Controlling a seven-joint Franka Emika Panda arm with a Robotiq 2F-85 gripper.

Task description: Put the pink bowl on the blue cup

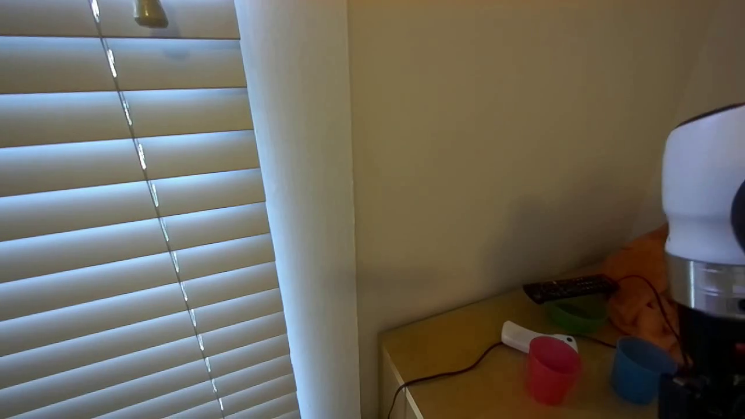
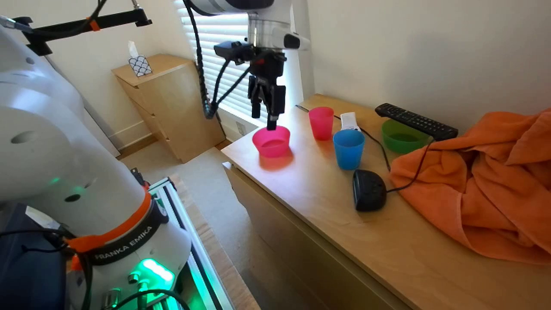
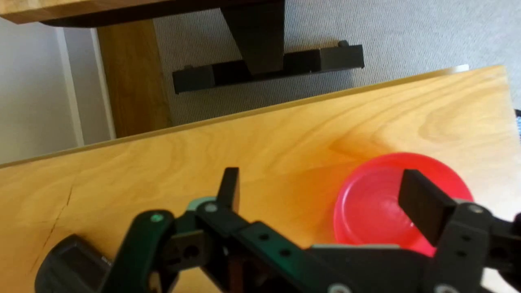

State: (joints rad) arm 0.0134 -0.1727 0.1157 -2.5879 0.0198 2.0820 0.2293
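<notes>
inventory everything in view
tabletop: one, brown, against wall
pink bowl: one, pink, tabletop corner
blue cup: one, blue, near device
pink cup: one, pink, near blue cup
device: one, black, near cloth
cloth: one, orange, near green bowl
green bowl: one, green, near wall
remote: one, black, over green bowl
white object: one, white, near pink cup
cord: count unclear, black, tabletop
cabinet: one, brown, near blind
tissue box: one, patterned, on cabinet
blind: one, white, past tabletop
arm: one, white, beside tabletop
hand: one, black, above tabletop
</notes>
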